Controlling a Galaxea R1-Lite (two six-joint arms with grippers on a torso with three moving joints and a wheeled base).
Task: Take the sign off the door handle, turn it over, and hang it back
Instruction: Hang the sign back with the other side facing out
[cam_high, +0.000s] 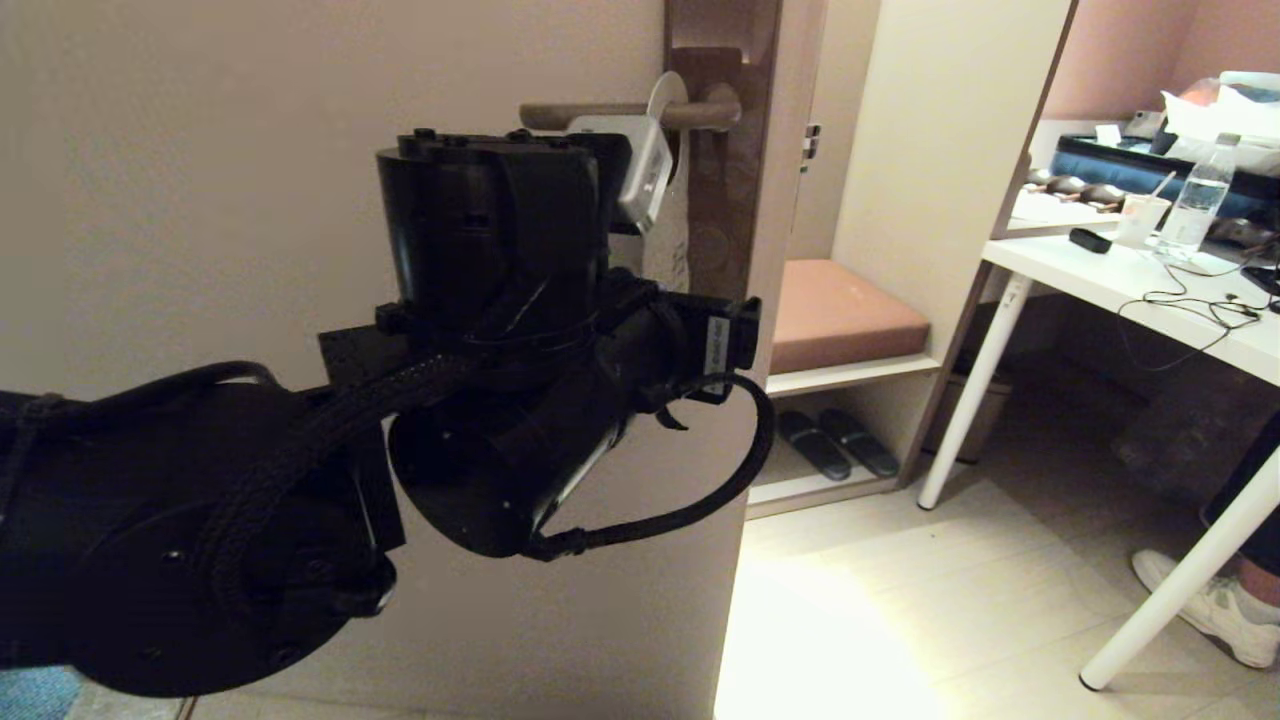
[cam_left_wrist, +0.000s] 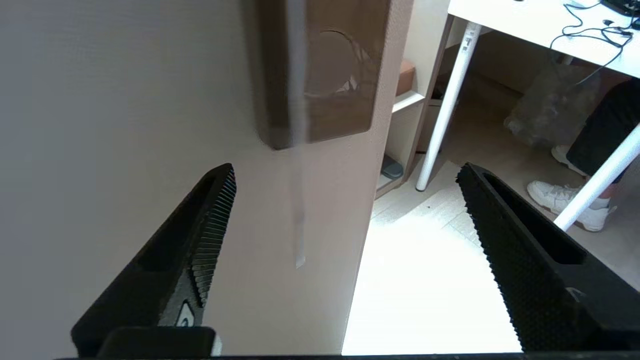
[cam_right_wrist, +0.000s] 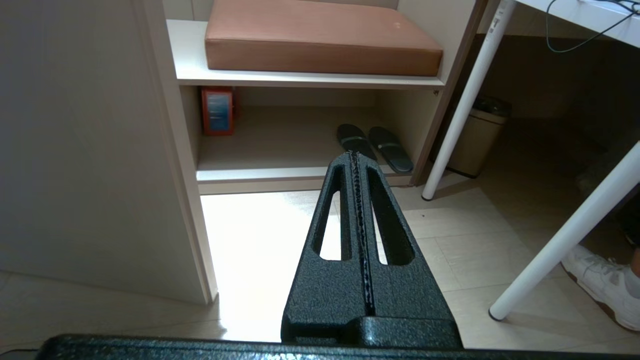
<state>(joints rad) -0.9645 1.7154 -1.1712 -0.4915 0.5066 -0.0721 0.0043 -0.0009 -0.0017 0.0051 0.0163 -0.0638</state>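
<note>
Head camera overlooking door (cam_high: 250, 200); wrists low

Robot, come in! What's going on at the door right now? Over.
Left gripper open, holding nothing, below the door handle. Sign hanging on handle. Right gripper shut, parked. Nothing in the way.

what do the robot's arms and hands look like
Matte black throughout. The left arm has thick cylindrical housings, a braided black cable looping beneath and a small white label. The left hand has tapered triangular fingers with ribbed inner pads; the right hand has textured, slotted fingers.

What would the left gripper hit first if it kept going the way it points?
Probably the sign, seen edge-on between the open fingers of the left gripper; the door lies close behind, though depth is unclear.
</note>
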